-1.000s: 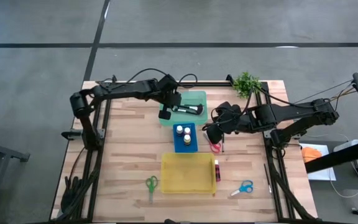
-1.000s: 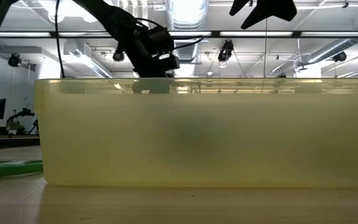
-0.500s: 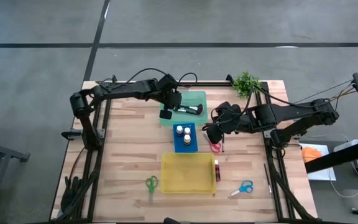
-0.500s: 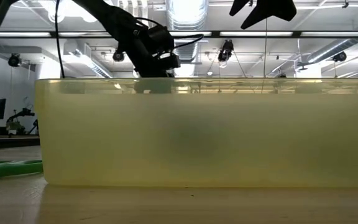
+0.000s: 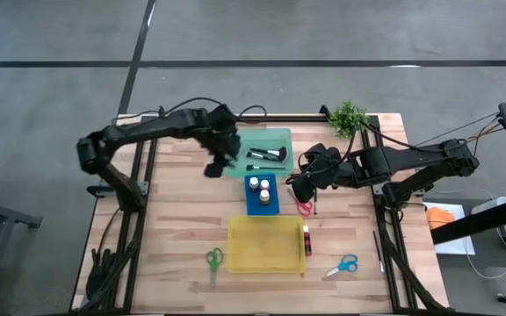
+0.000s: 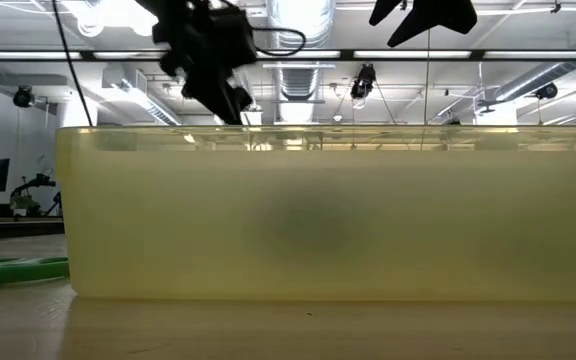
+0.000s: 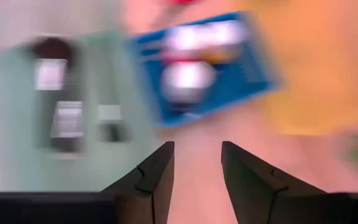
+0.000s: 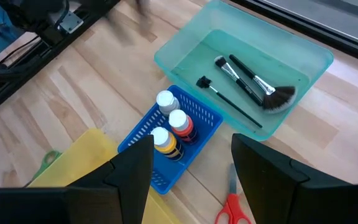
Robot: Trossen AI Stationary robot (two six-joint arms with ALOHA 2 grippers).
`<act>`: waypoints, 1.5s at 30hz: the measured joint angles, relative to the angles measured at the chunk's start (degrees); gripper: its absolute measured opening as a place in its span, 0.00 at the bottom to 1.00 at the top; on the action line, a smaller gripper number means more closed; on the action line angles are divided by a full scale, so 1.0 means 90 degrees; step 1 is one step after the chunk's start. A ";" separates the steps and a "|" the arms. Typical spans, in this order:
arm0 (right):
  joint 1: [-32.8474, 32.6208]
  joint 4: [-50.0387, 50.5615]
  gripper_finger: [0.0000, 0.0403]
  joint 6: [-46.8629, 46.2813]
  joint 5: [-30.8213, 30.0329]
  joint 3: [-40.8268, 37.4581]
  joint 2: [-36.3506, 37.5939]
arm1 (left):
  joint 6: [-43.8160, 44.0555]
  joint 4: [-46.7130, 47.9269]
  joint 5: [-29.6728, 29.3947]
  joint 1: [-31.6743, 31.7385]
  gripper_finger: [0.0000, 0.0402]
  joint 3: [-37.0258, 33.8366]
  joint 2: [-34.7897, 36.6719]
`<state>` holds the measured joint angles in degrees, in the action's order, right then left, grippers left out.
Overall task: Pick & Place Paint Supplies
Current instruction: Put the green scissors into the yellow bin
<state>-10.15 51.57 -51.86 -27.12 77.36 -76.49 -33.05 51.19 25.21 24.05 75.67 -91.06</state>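
Three thin black-handled brushes (image 8: pixel 247 81) lie in the green tray (image 8: pixel 303 53). Three white-capped paint bottles (image 8: pixel 169 127) stand in the blue tray (image 5: pixel 261 207). Red scissors (image 8: pixel 232 208) lie flat on the table just right of the blue tray. A magenta bottle (image 5: pixel 307 240) lies beside the yellow tray (image 5: pixel 266 254). Green scissors (image 5: pixel 213 260) and blue scissors (image 5: pixel 345 264) lie near the front edge. My left gripper (image 5: pixel 213 168) hangs open and bare to the left of the green tray, its fingers apart in the left wrist view (image 7: pixel 197 180). My right gripper (image 8: pixel 191 180) stands open above the red scissors.
A small leafy plant (image 5: pixel 348 116) stands at the far right corner. In the low view the yellow tray's wall (image 6: pixel 318 215) fills most of the picture and hides the table behind it. Bare wood lies left of the trays.
My left gripper has drawn back from the green tray's left edge toward the table's left edge and has risen, tipping as it went. My right arm has kept still.
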 joint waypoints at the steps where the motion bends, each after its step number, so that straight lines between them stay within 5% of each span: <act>1: 0.0000 0.0001 0.53 0.0001 0.0001 -0.0007 0.0000 | 0.0075 0.0344 0.0258 -0.0093 0.35 -0.0007 0.0177; 7: 0.0000 -0.0012 0.53 -0.0052 0.0008 -0.0101 0.0000 | 0.0475 0.1276 0.0288 -0.1147 0.35 -0.0548 0.1256; 16: -0.0012 -0.0097 0.53 -0.0080 0.0171 -0.0155 0.0000 | 0.2066 0.0215 -0.0298 -0.4152 0.35 -0.2519 0.2602; 21: -0.0011 -0.0127 0.53 -0.0022 0.0186 -0.0158 0.0000 | 0.2334 -0.0960 -0.2399 -0.6033 0.35 -0.3084 0.2503; 26: -0.0010 -0.0136 0.53 0.0077 0.0204 -0.0155 0.0000 | 0.2630 -0.1291 -0.2799 -0.6007 0.35 -0.3060 0.1694; 45: -0.0140 -0.0282 0.53 -0.0024 0.0412 -0.0126 0.0000 | 0.2833 -0.2845 -0.1922 -0.5325 0.20 -0.2804 0.0019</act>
<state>-11.41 49.04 -52.07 -23.42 76.23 -76.49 -7.56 25.58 7.91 -23.88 50.43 -90.88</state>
